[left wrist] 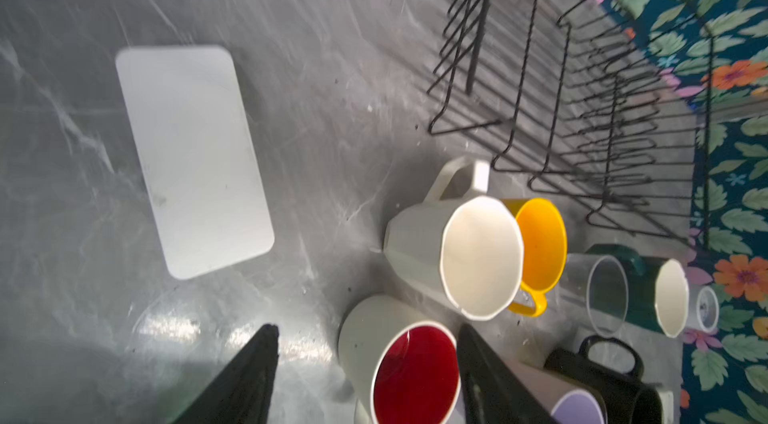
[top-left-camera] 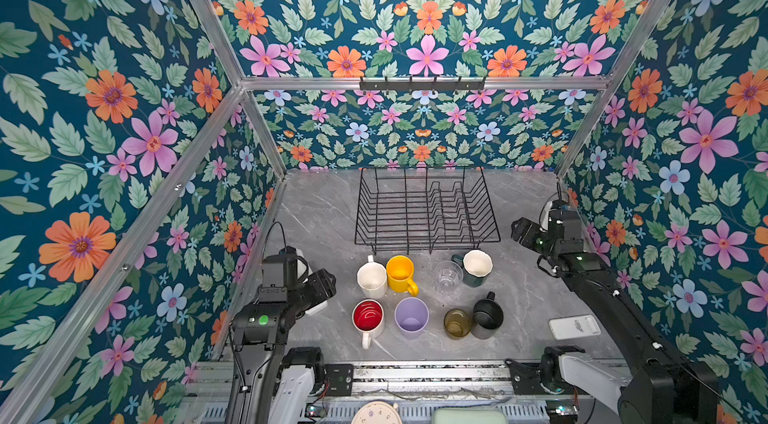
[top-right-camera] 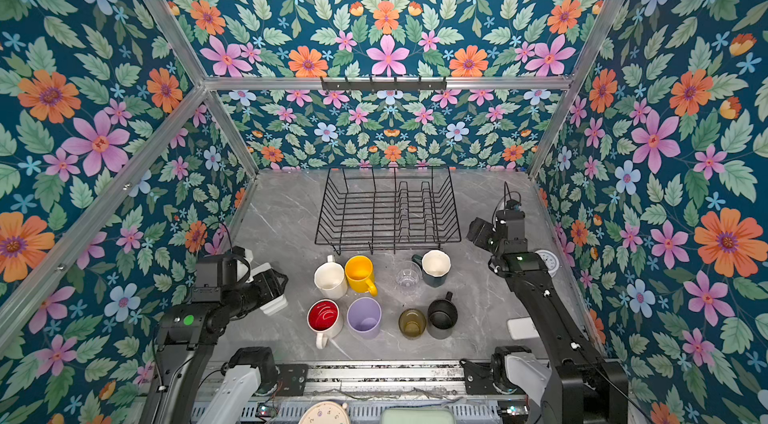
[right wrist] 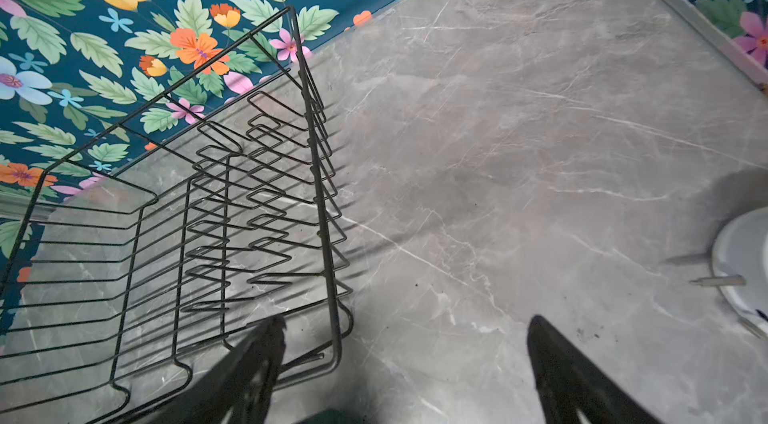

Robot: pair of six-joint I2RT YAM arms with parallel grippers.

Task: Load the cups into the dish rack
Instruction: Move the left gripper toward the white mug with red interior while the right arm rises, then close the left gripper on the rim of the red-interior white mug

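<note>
Several cups stand in front of the dish rack, which holds nothing. The back row is a white mug, yellow mug, clear glass and dark green mug. In front are the red-lined mug, lilac tumbler, amber glass and black mug. My left gripper is open just left of the cups, and the red-lined mug shows between its fingers, ungripped. My right gripper is open over bare table by the rack's front right corner.
A white flat slab lies under my left wrist. Another white flat device lies at the front right. A small round white clock stands by the right wall. A black hook rail hangs on the back frame.
</note>
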